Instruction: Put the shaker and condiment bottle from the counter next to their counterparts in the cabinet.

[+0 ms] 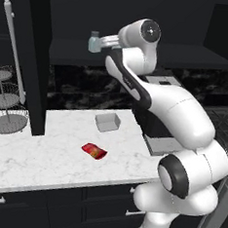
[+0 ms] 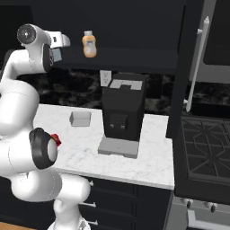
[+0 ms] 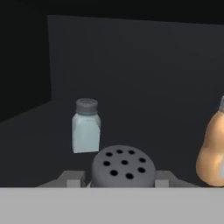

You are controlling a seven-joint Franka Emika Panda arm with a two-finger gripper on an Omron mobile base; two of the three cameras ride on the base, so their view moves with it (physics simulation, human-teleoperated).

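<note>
Up at the cabinet (image 1: pixel 67 53) now, jaws (image 3: pixel 119 183) clamped on the shaker (image 3: pixel 123 167), perforated grey cap staring straight back in the hand view. Held upright and carried level with the shelf, evidently so as to go down standing rather than tipped. Seen from the left base, mostly hidden by the gripper at the end of the reaching wrist, right at the shelf's front edge.

Straight ahead on the shelf, the twin shaker (image 3: pixel 86 126), upright, grey cap on; off to the right, the orange bottle (image 3: pixel 213 151) with its white cap, also plain in the right base view (image 2: pixel 89 44). Lined up toward the twin and left of the orange bottle — sensible, since like belongs beside like. Still some open shelf between held jar and twin; whether already touching the board, cannot tell.

Down on the tabletop (image 1: pixel 44 149), the red snack bag (image 1: pixel 94 151) lying flat, well apart from the small grey tray (image 1: pixel 108 122). Coffee machine (image 2: pixel 122 113) standing clear to the side.

Likely next: ease forward, set down, release gently to avoid knocking the twin.
</note>
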